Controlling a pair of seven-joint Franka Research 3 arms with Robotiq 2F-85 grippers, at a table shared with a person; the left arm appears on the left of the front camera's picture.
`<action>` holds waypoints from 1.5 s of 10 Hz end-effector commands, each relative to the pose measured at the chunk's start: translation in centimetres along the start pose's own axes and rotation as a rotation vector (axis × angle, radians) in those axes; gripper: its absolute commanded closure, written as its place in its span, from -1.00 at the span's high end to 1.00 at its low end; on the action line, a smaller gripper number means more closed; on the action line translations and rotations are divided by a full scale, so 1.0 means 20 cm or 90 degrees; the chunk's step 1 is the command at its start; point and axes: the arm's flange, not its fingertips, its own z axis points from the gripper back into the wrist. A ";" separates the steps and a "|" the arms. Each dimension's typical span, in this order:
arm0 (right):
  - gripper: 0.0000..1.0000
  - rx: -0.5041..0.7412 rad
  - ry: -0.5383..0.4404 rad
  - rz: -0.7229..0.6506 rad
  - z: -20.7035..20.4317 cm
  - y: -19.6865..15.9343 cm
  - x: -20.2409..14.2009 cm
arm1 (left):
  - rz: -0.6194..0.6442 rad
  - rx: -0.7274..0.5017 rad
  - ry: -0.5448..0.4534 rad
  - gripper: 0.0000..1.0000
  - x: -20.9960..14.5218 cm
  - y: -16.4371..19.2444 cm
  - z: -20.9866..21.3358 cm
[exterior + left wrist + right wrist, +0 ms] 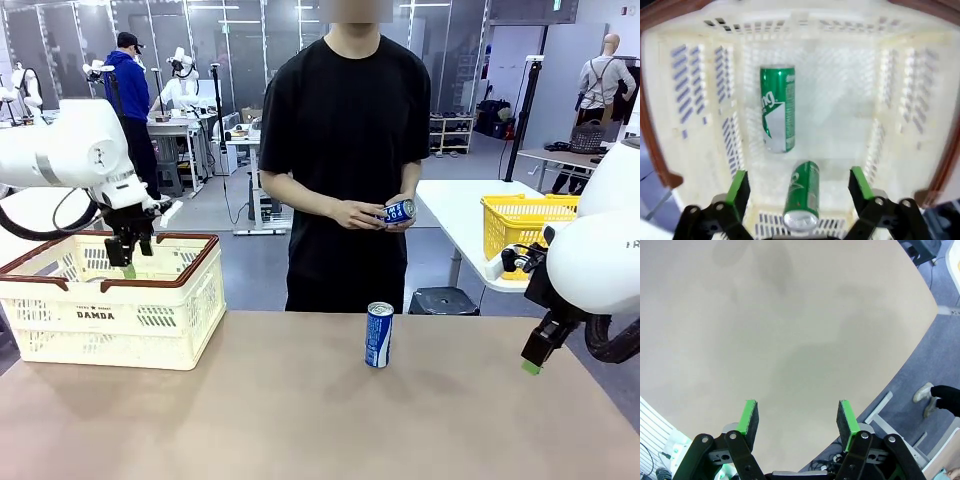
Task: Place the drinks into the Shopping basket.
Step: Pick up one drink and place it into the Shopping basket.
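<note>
Nearest, above the tan table by its right edge: right gripper, jaws spread, pinching nothing. Mid-table, upright: blue drink can. Left, over the DAMDA shopping basket: left gripper, spread wide, empty. From its wrist, down inside: green can and second green can, both lying flat. Farthest: person's hands around another blue can.

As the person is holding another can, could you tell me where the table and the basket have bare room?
Table: bare between the Shopping basket and the standing blue can, and from that can to the right hand. Basket: two green cans lie along one side, one under the left hand, so it is crowded there; the floor beside them is free.
</note>
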 end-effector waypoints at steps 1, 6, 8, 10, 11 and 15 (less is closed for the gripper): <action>0.58 0.001 -0.001 -0.002 0.00 0.00 -0.01 | 0.007 0.040 0.017 1.00 0.09 -0.33 0.10; 0.58 0.001 -0.001 -0.002 0.00 0.00 -0.01 | -0.010 0.109 0.027 1.00 0.22 -0.87 0.21; 0.58 0.001 -0.001 -0.002 0.00 0.00 -0.01 | -0.035 0.044 0.005 1.00 0.22 -1.02 0.08; 0.58 0.001 -0.001 -0.002 0.00 0.00 -0.01 | -0.062 0.000 -0.036 1.00 0.17 -1.11 -0.01; 0.58 0.001 -0.001 -0.002 0.00 0.00 -0.01 | -0.065 -0.033 -0.045 1.00 0.14 -1.11 -0.05; 0.58 0.001 -0.001 -0.002 0.00 0.00 -0.01 | -0.063 -0.035 -0.053 1.00 0.12 -1.12 -0.11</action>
